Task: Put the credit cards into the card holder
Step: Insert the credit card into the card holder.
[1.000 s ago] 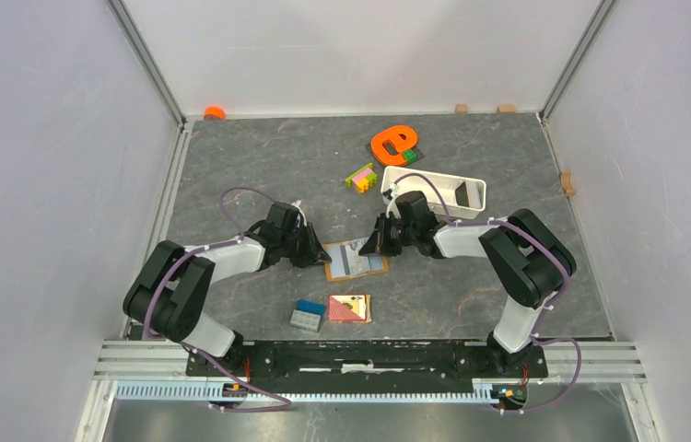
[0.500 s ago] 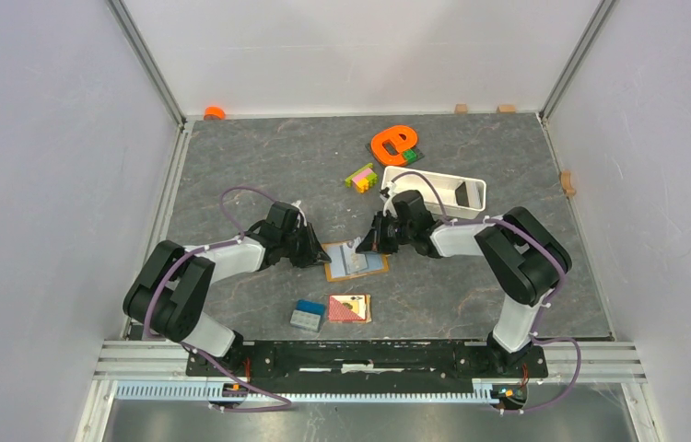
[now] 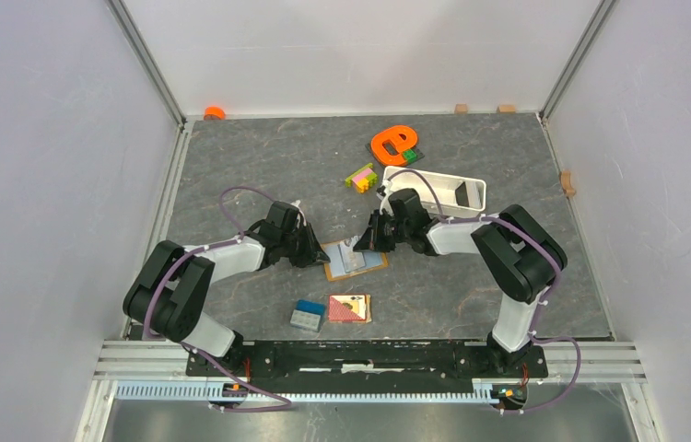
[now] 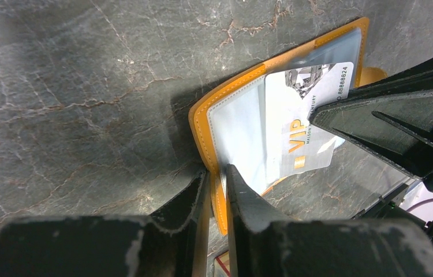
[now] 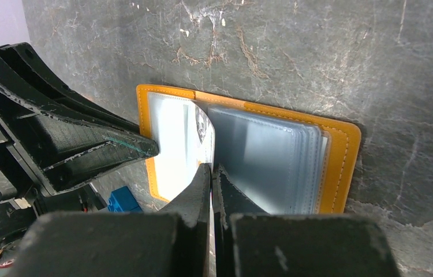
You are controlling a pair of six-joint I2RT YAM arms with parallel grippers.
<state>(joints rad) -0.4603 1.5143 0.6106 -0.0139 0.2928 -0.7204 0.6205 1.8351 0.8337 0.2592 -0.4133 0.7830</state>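
The card holder (image 3: 374,265) lies open on the table, tan-orange with clear sleeves. My left gripper (image 3: 317,257) is shut on its left rim; in the left wrist view the orange edge (image 4: 202,109) sits pinched between my left gripper's (image 4: 217,173) jaws. My right gripper (image 3: 367,243) is shut on a pale credit card (image 4: 301,115) marked VIP, which lies partly over the left page. In the right wrist view the credit card (image 5: 204,130) stands edge-on above my right gripper (image 5: 211,168), beside the stack of sleeves of the card holder (image 5: 335,167).
A red-and-tan tile (image 3: 349,308) and a blue-and-grey block (image 3: 308,315) lie just in front of the holder. Behind the right arm stand a white tray (image 3: 434,191), small coloured blocks (image 3: 361,177) and an orange shape (image 3: 392,143).
My right gripper has moved a little left and back with the card, over the holder's left page. The left gripper has held its place on the rim.
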